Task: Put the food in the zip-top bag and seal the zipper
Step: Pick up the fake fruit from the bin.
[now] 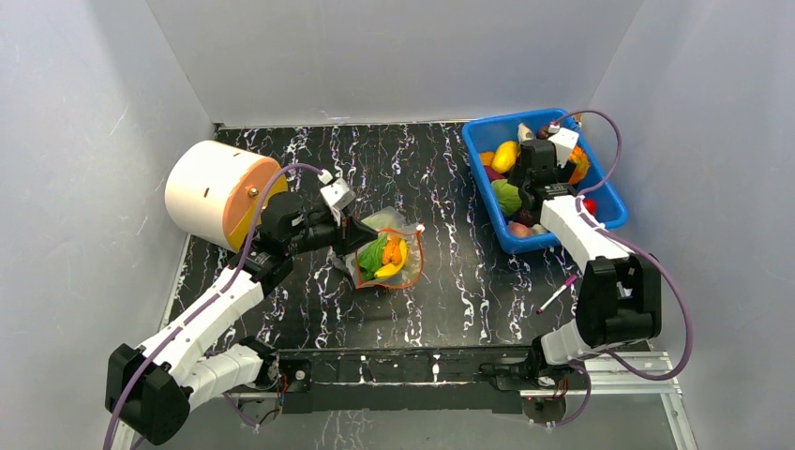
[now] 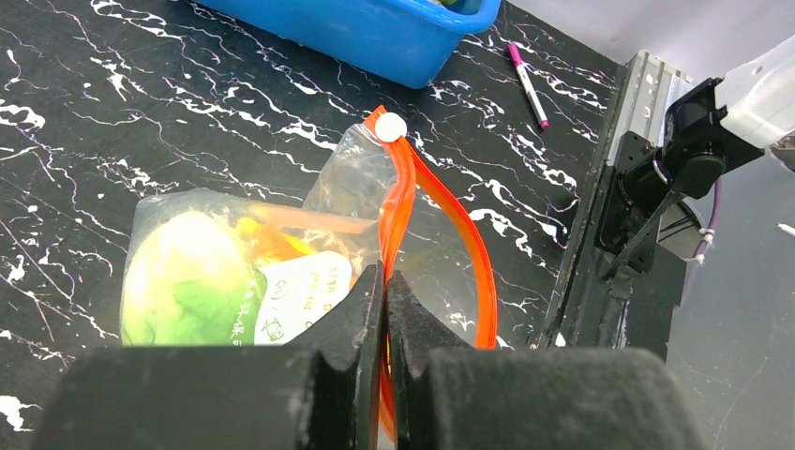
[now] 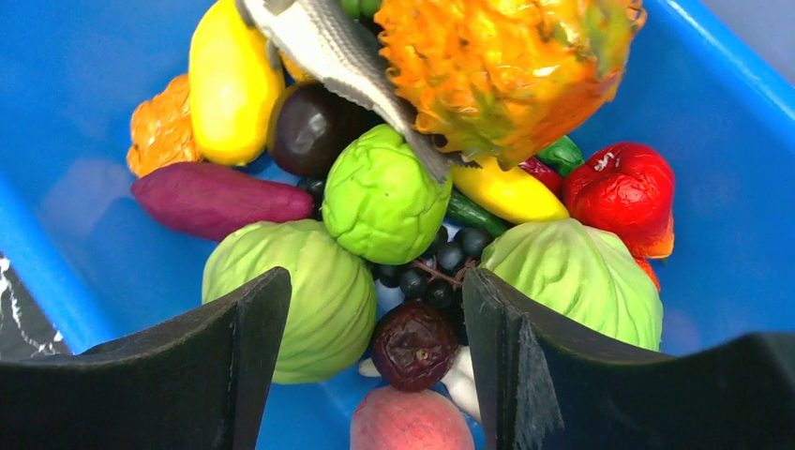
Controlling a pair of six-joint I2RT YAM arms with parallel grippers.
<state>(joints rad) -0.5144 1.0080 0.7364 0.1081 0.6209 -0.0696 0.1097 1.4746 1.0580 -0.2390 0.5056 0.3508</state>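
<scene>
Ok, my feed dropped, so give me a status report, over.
Left gripper shut on zipper. Right gripper open over toy food in blue bin. Zip-top bag unsealed, food inside. Nothing blocking.

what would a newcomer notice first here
The blue bin at far right is heaped with bright toy food, with the open right gripper over the pile. Mid-table, the left gripper pinches the red-orange zipper of the clear zip-top bag. A big white-and-orange cylinder sits far left.
</scene>
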